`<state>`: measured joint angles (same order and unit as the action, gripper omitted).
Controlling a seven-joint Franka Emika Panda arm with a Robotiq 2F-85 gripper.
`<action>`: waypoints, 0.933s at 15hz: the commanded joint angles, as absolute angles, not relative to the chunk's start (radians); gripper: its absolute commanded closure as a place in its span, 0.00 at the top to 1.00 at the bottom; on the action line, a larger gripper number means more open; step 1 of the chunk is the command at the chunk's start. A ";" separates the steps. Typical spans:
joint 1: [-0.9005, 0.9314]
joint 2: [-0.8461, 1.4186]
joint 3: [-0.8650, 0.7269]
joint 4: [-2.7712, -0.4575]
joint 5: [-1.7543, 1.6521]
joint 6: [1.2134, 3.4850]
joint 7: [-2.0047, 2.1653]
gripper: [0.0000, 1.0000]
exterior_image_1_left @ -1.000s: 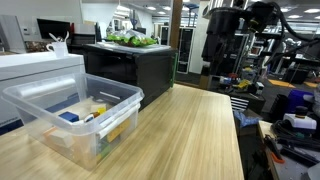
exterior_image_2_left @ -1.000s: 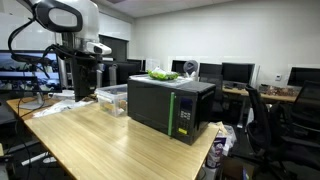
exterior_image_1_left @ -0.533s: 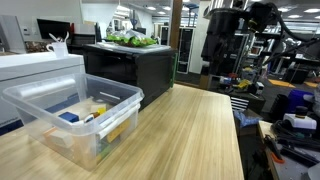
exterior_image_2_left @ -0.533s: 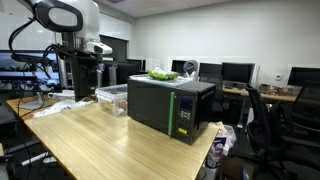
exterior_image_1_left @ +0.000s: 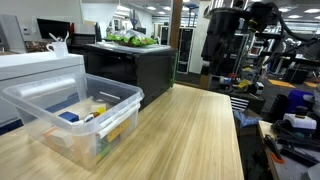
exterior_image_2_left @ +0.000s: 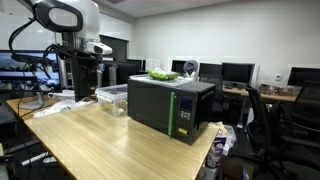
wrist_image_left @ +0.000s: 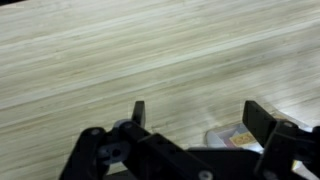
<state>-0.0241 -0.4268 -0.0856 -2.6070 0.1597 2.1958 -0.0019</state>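
Note:
My gripper (wrist_image_left: 195,113) is open and empty, held high above the light wooden table (wrist_image_left: 140,50). In the wrist view the corner of a clear plastic bin (wrist_image_left: 232,136) with a yellowish item inside shows just below the jaws. In one exterior view the arm stands at the far end of the table, with the gripper (exterior_image_1_left: 222,62) (exterior_image_2_left: 84,88) hanging above the tabletop. The clear bin (exterior_image_1_left: 70,115) (exterior_image_2_left: 110,97) holds several small items, blue and yellow among them.
A black microwave (exterior_image_2_left: 170,107) (exterior_image_1_left: 132,65) stands on the table with green leafy items (exterior_image_2_left: 160,74) on top. A white appliance (exterior_image_1_left: 35,68) sits behind the bin. Office desks, monitors and chairs surround the table (exterior_image_2_left: 110,140).

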 commanded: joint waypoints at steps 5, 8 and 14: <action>-0.030 -0.427 -0.080 -2.606 0.162 2.193 -0.004 1.00; -0.042 -0.420 -0.081 -2.601 0.154 2.193 0.010 1.00; -0.086 -0.401 -0.107 -2.591 0.141 2.195 0.013 1.00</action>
